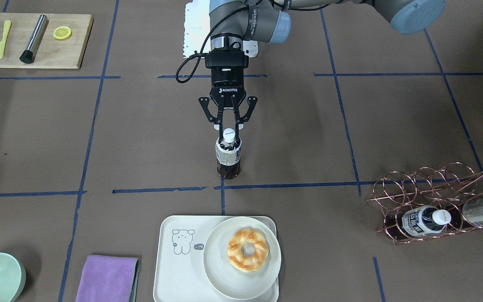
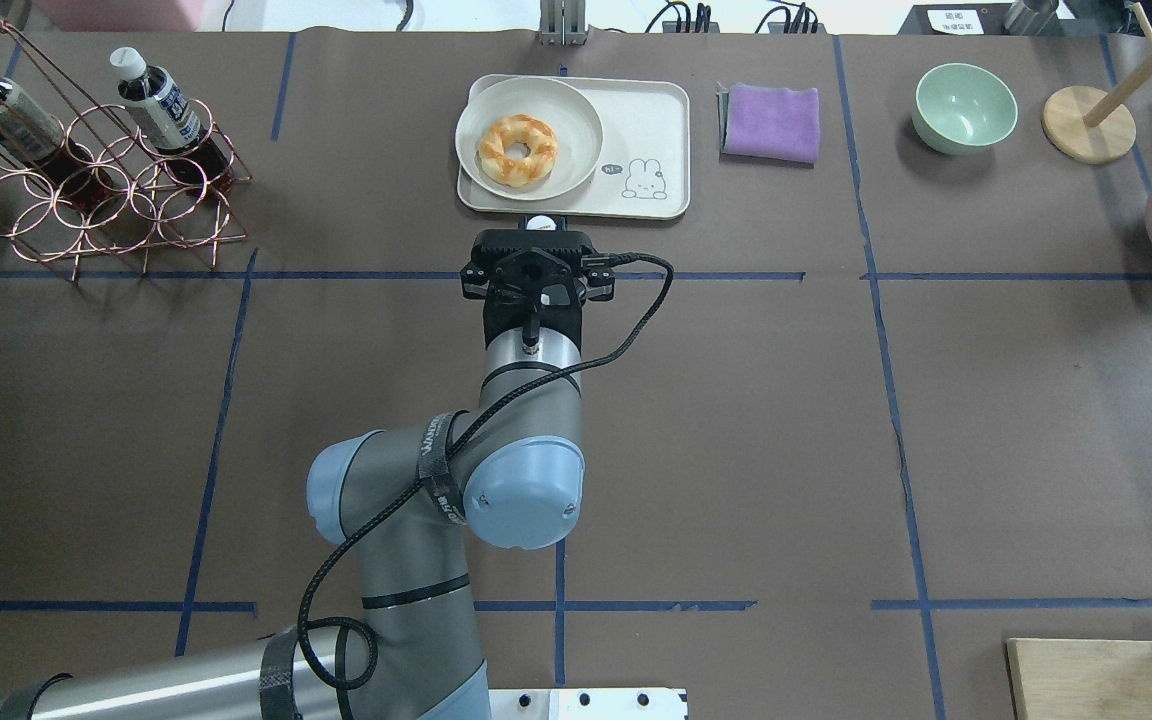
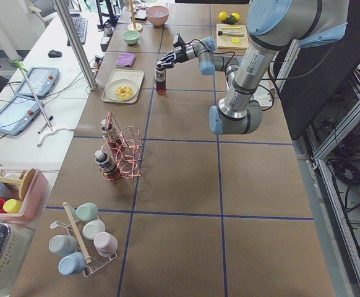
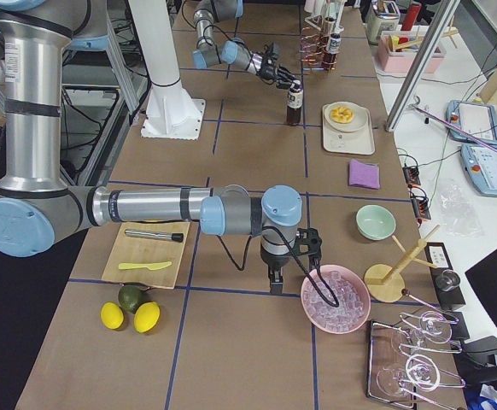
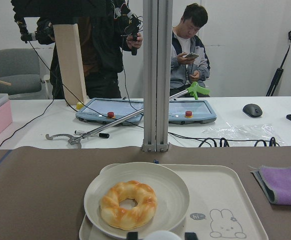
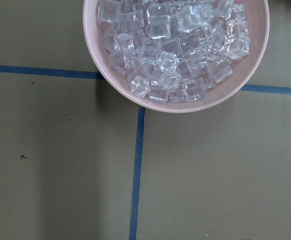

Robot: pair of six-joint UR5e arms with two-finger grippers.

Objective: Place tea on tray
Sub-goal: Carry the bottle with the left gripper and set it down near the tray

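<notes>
Going across the overhead view: far left is the copper wire rack with two more little bottles sitting in it. In the middle, the left gripper has its fingers opening either side of the neck of the small clear plastic bottle of dark tea, just under the white cap. The bottle is upright, long axis vertical, on the brown tabletop or barely off it, can't tell which. The big cream-white rectangular tray sits at 12 o'clock from it, near but not touching. The catch: the round cream plate with the glazed doughnut hogs the tray's left, so I'd say the free patch by the rabbit drawing is more like 1 o'clock. Far right, the right gripper hangs near the pink bowl of ice cubes, well apart from the tea. Its fingers are wide apart.
</notes>
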